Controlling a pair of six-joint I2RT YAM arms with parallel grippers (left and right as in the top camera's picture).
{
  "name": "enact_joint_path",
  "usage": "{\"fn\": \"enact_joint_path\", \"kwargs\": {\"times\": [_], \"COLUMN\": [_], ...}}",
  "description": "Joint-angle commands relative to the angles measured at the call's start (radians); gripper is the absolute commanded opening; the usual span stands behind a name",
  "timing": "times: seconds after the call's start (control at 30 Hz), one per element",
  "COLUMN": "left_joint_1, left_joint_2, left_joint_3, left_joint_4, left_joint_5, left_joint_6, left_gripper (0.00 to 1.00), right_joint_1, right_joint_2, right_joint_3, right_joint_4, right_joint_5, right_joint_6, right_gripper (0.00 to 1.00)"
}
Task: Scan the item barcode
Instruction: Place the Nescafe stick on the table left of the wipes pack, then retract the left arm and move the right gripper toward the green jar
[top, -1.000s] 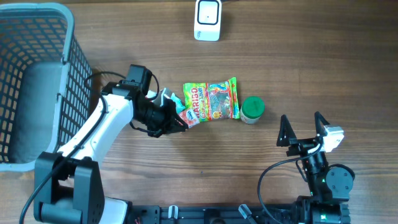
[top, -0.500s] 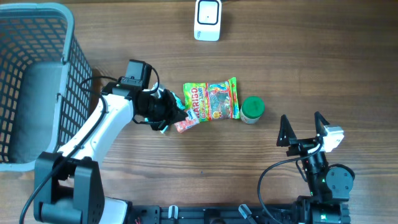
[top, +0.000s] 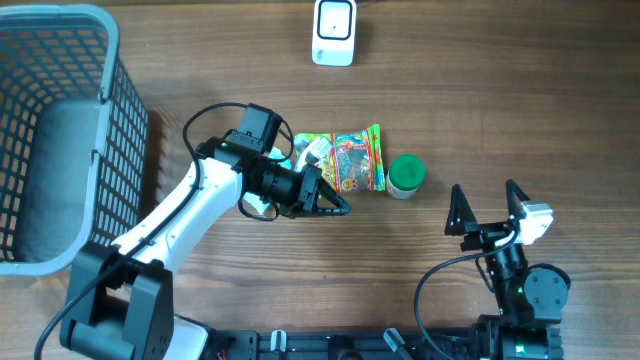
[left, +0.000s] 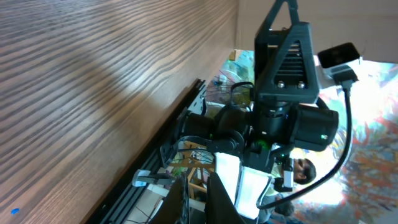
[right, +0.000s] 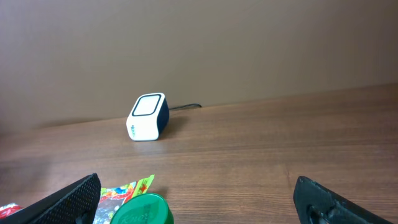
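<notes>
Overhead view: a colourful printed plastic candy bag (top: 350, 160) lies flat on the brown wood-grain table (top: 500, 90) and serves as reference for all positions. A small jar with a round green lid (top: 406, 175) stands just beside the bag's right end, touching or nearly touching it. A white box-shaped barcode scanner with a dark window (top: 333, 30) sits well beyond the bag's far edge, apart from it, with its cable running off the table edge. A grey-blue plastic mesh basket (top: 125, 130) stands far to the left of the bag. The left gripper (top: 338, 208) lies just on the near side of the bag, pointing right; its fingers are pressed together with nothing seen between them, and it does not touch the bag. The left arm covers the bag's left end, where a scrap of white and teal wrapper (top: 305, 150) shows; what it is cannot be told. The left wrist view shows the same pressed-together fingers (left: 198, 190) with bare wood to the left and the other arm to the right. The right gripper (top: 485, 195) sits to the near right of the bag, past the jar, spread wide and empty. In the right wrist view, the spread fingers (right: 198, 180) frame the green lid (right: 142, 210), the bag's corner (right: 124, 190) and the scanner (right: 148, 117) beyond.
</notes>
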Motion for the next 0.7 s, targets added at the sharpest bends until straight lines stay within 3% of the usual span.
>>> {"fn": "enact_joint_path", "kwargs": {"times": [0.0,0.07,0.23,0.37,0.63,0.67], "left_joint_1": [-0.015,-0.045,-0.152,-0.14,-0.106,-0.106], "left_joint_2": [-0.019,-0.067,-0.266,-0.373,-0.515,-0.518], "left_joint_3": [0.001,0.032,0.239,0.325,0.407,0.419], "left_joint_4": [0.011,0.011,0.011,0.043,0.199,0.216], "left_joint_5": [0.029,-0.121,-0.708,-0.798,-1.301,-1.359], "left_joint_6": [0.052,0.051,-0.039,-0.039,-0.065,-0.064], "left_gripper": [0.04,0.04,0.04,0.04,0.04,0.04], "right_joint_1": [0.002,0.002,0.002,0.002,0.002,0.002], "right_joint_2": [-0.006,-0.006,-0.006,-0.006,-0.006,-0.006], "right_joint_3": [-0.001,-0.001,-0.001,-0.001,-0.001,-0.001], "right_joint_4": [0.003,0.003,0.003,0.003,0.004,0.004], "right_joint_5": [0.006,0.006,0.006,0.006,0.005,0.005], "right_joint_6": [-0.014,-0.013,-0.013,-0.013,-0.01,0.044], "right_gripper": [0.99,1.0,1.0,1.0,1.0,1.0]}}
